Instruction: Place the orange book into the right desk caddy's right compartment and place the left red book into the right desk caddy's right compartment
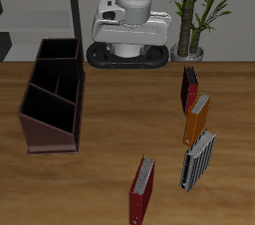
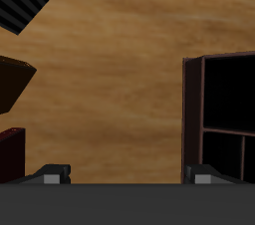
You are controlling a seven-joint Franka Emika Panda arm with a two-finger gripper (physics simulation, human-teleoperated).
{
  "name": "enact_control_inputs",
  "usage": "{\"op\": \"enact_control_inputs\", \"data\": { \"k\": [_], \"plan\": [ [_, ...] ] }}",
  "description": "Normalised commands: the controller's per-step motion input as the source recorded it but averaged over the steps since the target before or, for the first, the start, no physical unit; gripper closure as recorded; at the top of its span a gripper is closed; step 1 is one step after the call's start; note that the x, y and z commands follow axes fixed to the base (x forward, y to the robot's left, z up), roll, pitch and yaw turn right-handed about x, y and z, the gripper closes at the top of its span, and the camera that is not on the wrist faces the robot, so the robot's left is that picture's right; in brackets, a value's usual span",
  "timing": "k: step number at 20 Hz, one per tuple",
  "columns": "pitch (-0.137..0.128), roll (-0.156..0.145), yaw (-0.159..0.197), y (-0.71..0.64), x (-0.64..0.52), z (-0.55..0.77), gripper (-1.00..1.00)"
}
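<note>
Now, orange book (image 1: 197, 117): I see it standing on edge on the table (image 1: 110, 119), far across from the caddy, in a short row of books. In the wrist view it is only a dark brownish shape at the frame's edge (image 2: 14, 80).
Left red book (image 1: 189, 88): dark red, also on edge, the next one back in that row and just beside the orange one, near the plant pot. The wrist camera catches only its corner (image 2: 9, 154).
Right desk caddy (image 1: 52, 95): dark maroon box with sloping sides and inner dividers, well apart from all the books. The wrist view shows its open side, with dark compartments (image 2: 221, 110).
Gripper (image 2: 127, 175): I can see both fingertips (image 2: 50, 174) at the edge of the wrist view, set wide apart with only bare wood between them. It is holding nothing and hangs above the table between the caddy and the books.
Striped book (image 1: 197, 159): grey and black, near end of the row, just beside the orange one.
Other red book (image 1: 142, 191): brighter, standing alone nearest the table's front edge.
Plant (image 1: 199, 10): green and potted, at the far edge beside the robot's base (image 1: 127, 52).
</note>
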Motion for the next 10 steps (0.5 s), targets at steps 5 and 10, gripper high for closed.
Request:
{"op": "enact_control_inputs", "data": {
  "k": [5,10],
  "plan": [
    [0.002,0.019,0.006,0.16,0.06,-0.05,-1.0],
    [-0.017,0.025,0.018,0.38,0.11,-0.01,-1.0]
  ]
}}
